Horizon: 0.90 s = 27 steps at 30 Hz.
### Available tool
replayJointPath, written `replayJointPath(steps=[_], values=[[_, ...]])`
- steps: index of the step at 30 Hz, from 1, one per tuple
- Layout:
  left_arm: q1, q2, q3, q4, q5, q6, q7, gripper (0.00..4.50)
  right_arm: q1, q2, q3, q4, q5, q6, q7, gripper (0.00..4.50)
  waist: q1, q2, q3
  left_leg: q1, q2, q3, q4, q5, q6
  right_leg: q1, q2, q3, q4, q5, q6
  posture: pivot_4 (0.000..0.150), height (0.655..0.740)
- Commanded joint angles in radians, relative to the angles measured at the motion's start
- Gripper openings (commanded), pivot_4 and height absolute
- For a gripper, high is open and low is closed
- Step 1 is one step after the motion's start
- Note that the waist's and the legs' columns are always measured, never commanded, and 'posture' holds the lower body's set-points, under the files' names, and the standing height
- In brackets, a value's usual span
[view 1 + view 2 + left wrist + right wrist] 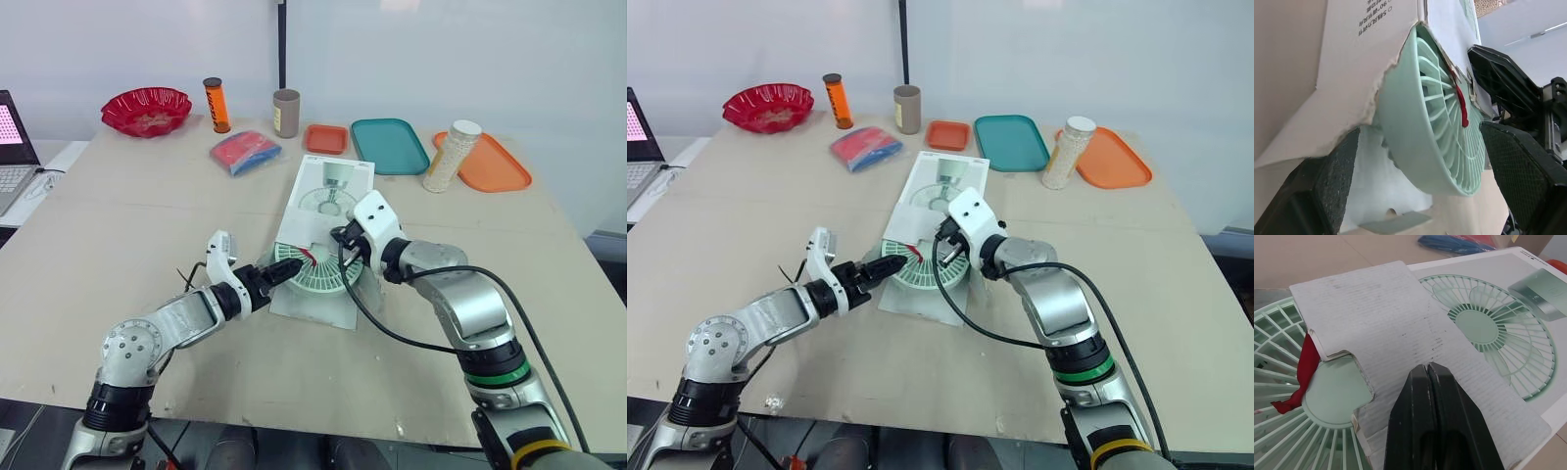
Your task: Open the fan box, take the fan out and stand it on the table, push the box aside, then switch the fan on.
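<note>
Left end effector (286, 271) gapes around the mint-green plastic fan (321, 277) rim; right end effector (1427, 371) sits closed over white cardboard box flap (1376, 308).

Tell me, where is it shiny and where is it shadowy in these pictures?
Left eye view: the light is soft and even, and the red bowl glints a little. Left wrist view: the fan grille is bright, the box is shaded beneath it, and bright light sits behind. Right wrist view: the flap lays a thin shadow on the fan's hub.
</note>
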Motion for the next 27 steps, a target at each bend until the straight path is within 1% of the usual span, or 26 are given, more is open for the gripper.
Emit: replayJointPath(steps=[1, 6, 7, 9, 11, 12, 13, 14, 15, 17, 22, 27], values=[[-0.008, -0.022, 0.004, -0.003, 0.021, 0.000, -0.005, 4.17, 0.023, -0.009, 0.018, 0.031, -0.010, 0.033, -0.004, 0.00, 0.000, 0.000, 0.000, 0.000, 0.000, 0.000, 0.000, 0.000, 0.000, 0.000, 0.000, 0.000, 0.000, 0.000, 0.000, 0.150, 0.7400], [-0.003, -0.058, 0.021, 0.011, 0.017, -0.004, 0.013, 4.17, 0.021, -0.008, 0.020, 0.034, -0.010, 0.033, -0.003, 0.00, 0.000, 0.000, 0.000, 0.000, 0.000, 0.000, 0.000, 0.000, 0.000, 0.000, 0.000, 0.000, 0.000, 0.000, 0.000, 0.150, 0.7400], [-0.002, -0.069, 0.026, 0.014, 0.017, -0.009, 0.012, 3.95, 0.021, -0.007, 0.020, 0.035, -0.011, 0.033, -0.004, 0.00, 0.000, 0.000, 0.000, 0.000, 0.000, 0.000, 0.000, 0.000, 0.000, 0.000, 0.000, 0.000, 0.000, 0.000, 0.000, 0.150, 0.7400], [0.002, -0.085, 0.034, 0.015, 0.018, -0.013, 0.019, 3.34, 0.020, -0.006, 0.021, 0.036, -0.011, 0.032, -0.004, 0.00, 0.000, 0.000, 0.000, 0.000, 0.000, 0.000, 0.000, 0.000, 0.000, 0.000, 0.000, 0.000, 0.000, 0.000, 0.000, 0.150, 0.7400], [0.010, -0.099, 0.042, 0.015, 0.007, -0.013, 0.028, 3.07, 0.018, -0.004, 0.021, 0.038, -0.011, 0.032, -0.004, 0.00, 0.000, 0.000, 0.000, 0.000, 0.000, 0.000, 0.000, 0.000, 0.000, 0.000, 0.000, 0.000, 0.000, 0.000, 0.000, 0.150, 0.7400], [0.014, -0.100, 0.044, 0.014, 0.005, -0.008, 0.032, 2.54, 0.017, -0.003, 0.021, 0.039, -0.011, 0.033, -0.005, 0.00, 0.000, 0.000, 0.000, 0.000, 0.000, 0.000, 0.000, 0.000, 0.000, 0.000, 0.000, 0.000, 0.000, 0.000, 0.000, 0.150, 0.7400], [0.018, -0.101, 0.047, 0.010, 0.003, -0.005, 0.034, 2.48, 0.016, -0.003, 0.021, 0.039, -0.011, 0.034, -0.006, 0.00, -0.001, 0.000, 0.000, 0.000, 0.000, 0.000, 0.000, 0.000, 0.000, 0.000, 0.000, 0.000, 0.000, 0.000, 0.000, 0.150, 0.7400], [0.021, -0.099, 0.049, 0.005, -0.001, -0.002, 0.037, 2.05, 0.015, -0.002, 0.021, 0.040, -0.011, 0.036, -0.006, 0.00, 0.000, 0.000, 0.000, 0.000, 0.000, 0.000, 0.000, 0.000, 0.000, 0.000, 0.000, 0.000, 0.000, 0.000, 0.000, 0.150, 0.7400], [0.025, -0.096, 0.051, -0.001, -0.006, 0.000, 0.040, 1.95, 0.014, -0.002, 0.021, 0.039, -0.011, 0.038, -0.006, 0.00, 0.000, -0.001, 0.000, 0.000, 0.000, 0.000, 0.000, 0.000, 0.000, 0.000, 0.000, 0.000, 0.000, 0.000, 0.001, 0.150, 0.7400], [0.034, -0.086, 0.053, -0.015, -0.029, 0.007, 0.049, 1.78, 0.010, 0.004, 0.016, 0.037, -0.009, 0.060, -0.013, 0.00, -0.005, -0.001, 0.000, 0.000, 0.000, 0.000, 0.000, 0.000, 0.000, 0.000, 0.000, 0.000, 0.000, 0.000, 0.001, 0.150, 0.7400], [0.071, -0.048, 0.067, -0.062, -0.093, 0.011, 0.076, 1.78, -0.030, 0.026, 0.006, 0.049, -0.012, 0.103, -0.037, 0.00, -0.012, -0.001, 0.000, 0.000, 0.001, 0.000, 0.000, 0.000, 0.000, 0.000, 0.001, 0.000, 0.000, 0.000, 0.000, 0.150, 0.7400], [0.152, 0.006, 0.069, -0.137, -0.184, -0.004, 0.124, 1.78, -0.058, 0.039, 0.005, 0.059, -0.017, 0.142, -0.060, 0.00, -0.013, -0.001, 0.000, 0.000, 0.002, 0.000, 0.000, 0.000, 0.000, -0.001, 0.001, 0.001, 0.000, 0.000, -0.001, 0.150, 0.7400]])
